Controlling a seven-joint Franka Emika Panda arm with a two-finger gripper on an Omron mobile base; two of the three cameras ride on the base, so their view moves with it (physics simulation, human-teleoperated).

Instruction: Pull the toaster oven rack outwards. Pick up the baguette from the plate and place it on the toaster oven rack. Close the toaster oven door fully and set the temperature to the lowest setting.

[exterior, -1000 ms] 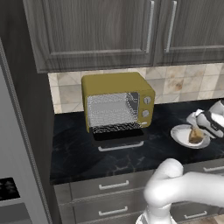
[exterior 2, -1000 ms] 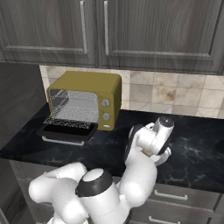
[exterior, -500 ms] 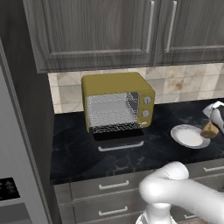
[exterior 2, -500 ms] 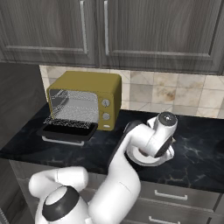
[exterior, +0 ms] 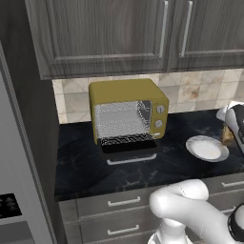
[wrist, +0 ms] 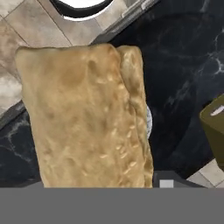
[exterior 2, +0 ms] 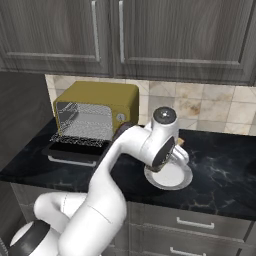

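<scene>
The baguette [wrist: 87, 118], tan and crusty, is clamped in my gripper [exterior: 229, 133] and hangs clear of the counter at the far right; a corner of the baguette [exterior 2: 179, 143] peeks out beside my wrist. Just below and left of it lies the white plate [exterior: 207, 147], bare, also seen under my forearm as the plate [exterior 2: 172, 177]. The mustard toaster oven [exterior: 126, 90] stands to the left with its door [exterior: 129, 153] folded down flat. Its wire rack [exterior: 126, 139] juts out over the door. Silver knobs [exterior: 159, 116] sit on its right panel.
Dark wood cabinets [exterior: 143, 33] hang above the oven, over a tiled backsplash [exterior: 195, 90]. The black marble counter [exterior: 81, 167] runs left to a tall grey appliance [exterior: 19, 157]. Drawer fronts [exterior: 119, 205] line the counter's front edge.
My gripper rose off the plate with the baguette and swung right and up; the plate is left bare. The oven, its door and rack are unchanged.
</scene>
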